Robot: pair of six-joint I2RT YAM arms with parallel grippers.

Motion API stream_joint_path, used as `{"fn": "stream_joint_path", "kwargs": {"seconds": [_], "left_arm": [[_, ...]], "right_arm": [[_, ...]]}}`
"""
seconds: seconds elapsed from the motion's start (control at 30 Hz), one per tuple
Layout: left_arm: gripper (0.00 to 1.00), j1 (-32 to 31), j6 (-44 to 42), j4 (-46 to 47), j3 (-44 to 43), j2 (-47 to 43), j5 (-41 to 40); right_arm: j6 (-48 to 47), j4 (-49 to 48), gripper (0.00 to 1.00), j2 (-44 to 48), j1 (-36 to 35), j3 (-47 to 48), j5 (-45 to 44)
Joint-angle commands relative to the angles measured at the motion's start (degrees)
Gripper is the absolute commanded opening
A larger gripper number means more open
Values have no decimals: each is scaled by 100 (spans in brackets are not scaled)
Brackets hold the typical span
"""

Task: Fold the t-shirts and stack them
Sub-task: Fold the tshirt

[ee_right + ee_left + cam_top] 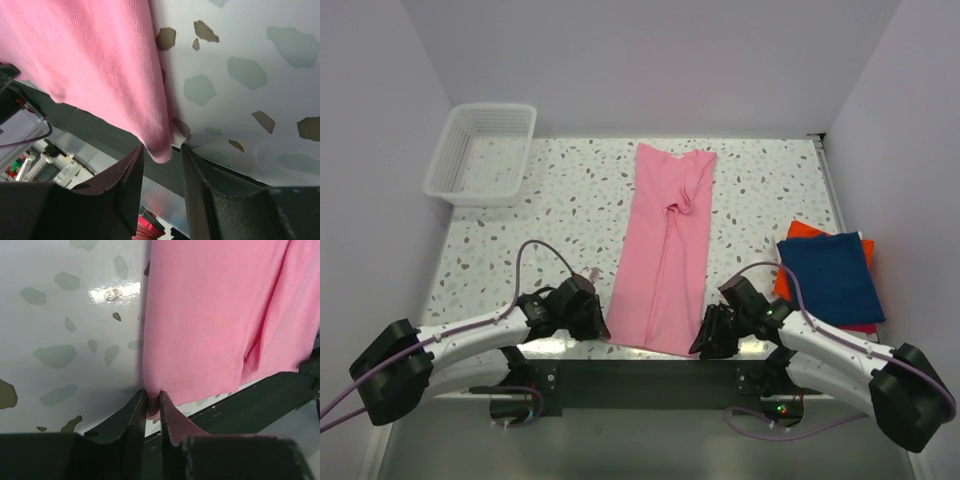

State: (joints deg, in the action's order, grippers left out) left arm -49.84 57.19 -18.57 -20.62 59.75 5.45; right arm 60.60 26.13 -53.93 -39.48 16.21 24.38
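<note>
The light pink t-shirt (pixel 665 250) lies folded into a long strip down the middle of the table, its hem at the near edge. My left gripper (pixel 595 325) is shut on the hem's near left corner; the left wrist view shows pink cloth (pixel 200 320) pinched between the fingertips of this gripper (pixel 153 394). My right gripper (pixel 705 335) is at the near right corner. Its jaws stand apart around the drooping pink corner (pixel 161 150), with gaps on both sides in the right gripper (pixel 162 148). The navy blue folded t-shirt (pixel 832 275) rests on the orange-red one (pixel 802 231) at the right.
A white mesh basket (pixel 480 152) sits at the back left. The speckled table (pixel 560 200) ends in a dark front rail (pixel 640 380) just under both grippers. Walls close in at the left, back and right.
</note>
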Motion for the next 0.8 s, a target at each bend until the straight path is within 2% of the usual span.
{"fn": "stream_joint_path", "kwargs": {"seconds": [0.0, 0.13, 0.2, 0.23, 0.27, 0.37, 0.5, 0.63, 0.77], "left_arm": [[19, -95, 117, 186, 269, -42, 149], [11, -174, 205, 450, 436, -138, 298], [10, -227, 222, 494, 436, -174, 333], [8, -271, 231, 477, 436, -217, 334], [6, -297, 231, 494, 419, -244, 334], [3, -377, 284, 573, 366, -341, 439], [1, -403, 83, 539, 7, -341, 422], [0, -386, -427, 118, -1028, -43, -192], [0, -316, -796, -7, -1961, 423, -528]], "right_arm": [[268, 181, 39, 137, -42, -206, -513], [295, 182, 38, 164, -42, -171, -645], [216, 243, 32, 137, -50, -83, -733], [155, 322, 28, 137, -42, -48, -768], [50, 418, 17, 146, -42, 66, -855], [-223, 901, 0, 269, -42, 312, -1049], [-549, 1526, 0, 418, -50, 1057, -1259], [-874, 1825, 0, 261, -42, 1823, -1637], [-1199, 1755, 0, -344, -33, 2622, -1779]]}}
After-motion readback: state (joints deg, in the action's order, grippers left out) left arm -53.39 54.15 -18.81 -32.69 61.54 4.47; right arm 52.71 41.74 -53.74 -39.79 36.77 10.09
